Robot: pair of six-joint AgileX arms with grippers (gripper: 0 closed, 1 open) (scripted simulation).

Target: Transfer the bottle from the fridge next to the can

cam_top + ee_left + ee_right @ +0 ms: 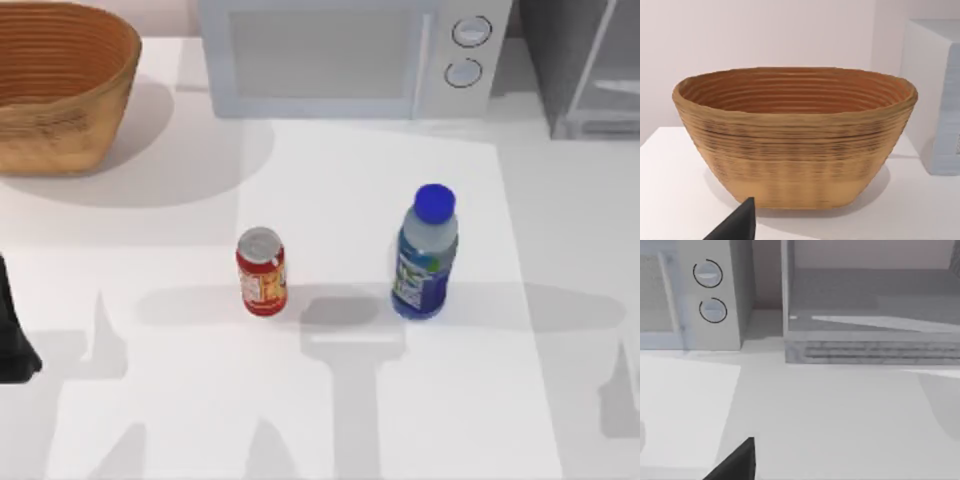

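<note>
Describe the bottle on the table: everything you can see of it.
The bottle is clear plastic with a round blue cap and a blue, green and white label around its lower body. It stands upright on the white table, capped, right of the red can with a gap between them, and taller than it. It is in front of the microwave, outside the fridge. Nothing touches it but the table.

The bottle (426, 256), clear plastic with a round blue cap and a blue, green and white label, stands upright on the table to the right of the can (262, 272), apart from it. The can (red, silver top, yellow and white label) stands upright too, the shorter one. The grey fridge (590, 70) sits well behind the bottle, at the table's far right corner.
</note>
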